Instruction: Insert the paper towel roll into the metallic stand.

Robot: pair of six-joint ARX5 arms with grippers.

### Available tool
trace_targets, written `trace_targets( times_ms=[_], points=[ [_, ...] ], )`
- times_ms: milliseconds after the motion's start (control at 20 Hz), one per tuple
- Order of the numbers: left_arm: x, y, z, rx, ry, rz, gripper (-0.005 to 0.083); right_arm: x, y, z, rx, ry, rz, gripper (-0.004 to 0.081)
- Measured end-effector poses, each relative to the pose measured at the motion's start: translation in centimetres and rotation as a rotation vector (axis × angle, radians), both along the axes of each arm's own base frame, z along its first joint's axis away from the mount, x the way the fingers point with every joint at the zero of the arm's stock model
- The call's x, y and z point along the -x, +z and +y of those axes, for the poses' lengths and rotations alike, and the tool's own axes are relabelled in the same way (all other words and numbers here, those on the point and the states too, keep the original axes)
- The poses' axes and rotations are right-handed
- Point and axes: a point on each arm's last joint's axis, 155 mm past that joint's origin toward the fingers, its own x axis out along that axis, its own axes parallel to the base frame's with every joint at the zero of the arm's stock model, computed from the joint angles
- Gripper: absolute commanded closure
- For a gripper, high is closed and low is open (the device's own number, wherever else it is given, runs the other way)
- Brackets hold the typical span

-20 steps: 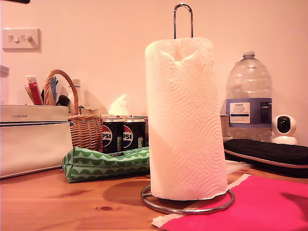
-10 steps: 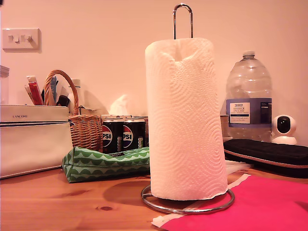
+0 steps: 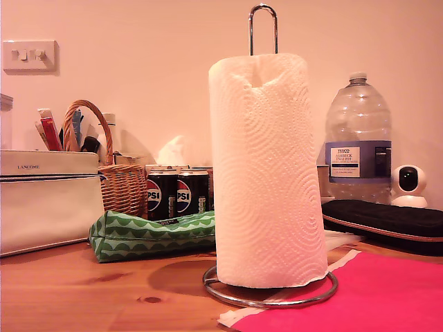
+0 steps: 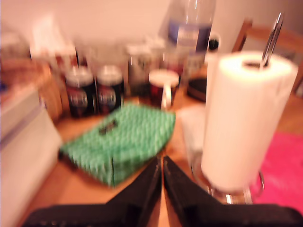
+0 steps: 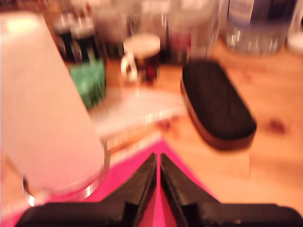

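The paper towel roll (image 3: 268,173) stands upright on the metallic stand (image 3: 263,28), its chrome loop poking out of the core and the ring base on the bench (image 3: 83,290) at the exterior view's centre; the job looks finished. My first tool (image 4: 162,166) and my second tool (image 5: 157,163) are both pinched together, empty, clear of the roll. Readable writing: "LANCOME" on the white case (image 3: 41,200), "TESCO" on the water bottle (image 3: 358,138).

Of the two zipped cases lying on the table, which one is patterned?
The green case, on the exterior view's left of the paper towel roll, with its scalloped wave pattern; the black case opposite is plain.
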Motion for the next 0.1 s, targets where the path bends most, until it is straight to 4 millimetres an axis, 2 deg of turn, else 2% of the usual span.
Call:
trace_targets(
  times_ms=[100],
  points=[
    [0.34, -1.08, 0.11, -0.014, 0.0, 0.045, 0.0797, 0.48, -1.03, -0.12, 0.011, 0.0, 0.044, 0.0783]
  ],
)
